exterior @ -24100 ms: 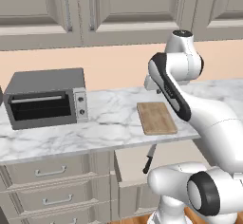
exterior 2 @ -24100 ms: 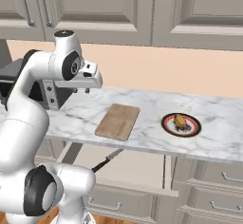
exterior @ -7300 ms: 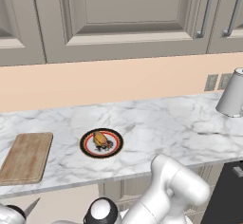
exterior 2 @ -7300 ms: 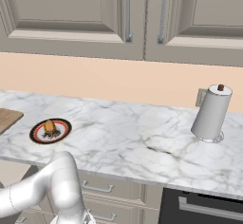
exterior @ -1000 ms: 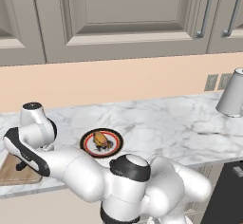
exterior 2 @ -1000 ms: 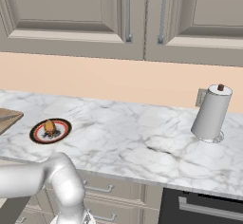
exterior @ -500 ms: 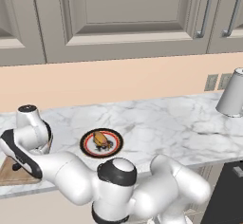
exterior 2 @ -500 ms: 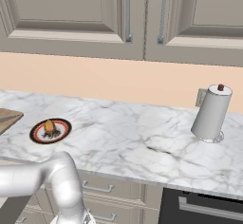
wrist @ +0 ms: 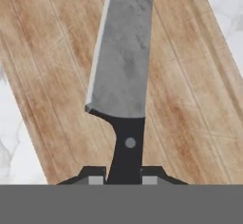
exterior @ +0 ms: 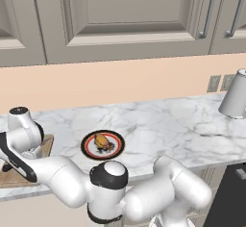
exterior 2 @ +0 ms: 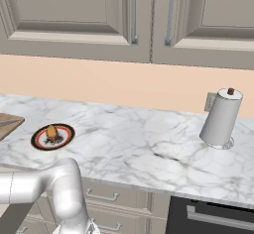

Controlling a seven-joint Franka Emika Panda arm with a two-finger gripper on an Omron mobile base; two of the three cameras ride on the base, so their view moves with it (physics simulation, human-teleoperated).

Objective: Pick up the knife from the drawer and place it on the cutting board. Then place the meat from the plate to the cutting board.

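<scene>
Knife (wrist: 124, 71) sits in the gripper (wrist: 124, 178), whose tips pinch the black handle, blade running toward top of the hand view over the cutting board (wrist: 57, 76). Versus half a second ago, the arm in the left base view has shifted a little further toward the left edge, over the board (exterior: 47, 143); plate and meat unchanged. Largest down: grey upper cabinets (exterior: 129, 14) across the top of both base views, peach wall below, white marbled table (exterior 2: 129, 144) across the middle. Paper towel roll (exterior 2: 221, 118) stands right of centre in the right base view. Plate (exterior: 103, 144) centre-left in the left base view, near the board's right end, meat (exterior: 101, 140) on it. Board corner (exterior 2: 9, 121) at the left edge of the right base view.
</scene>
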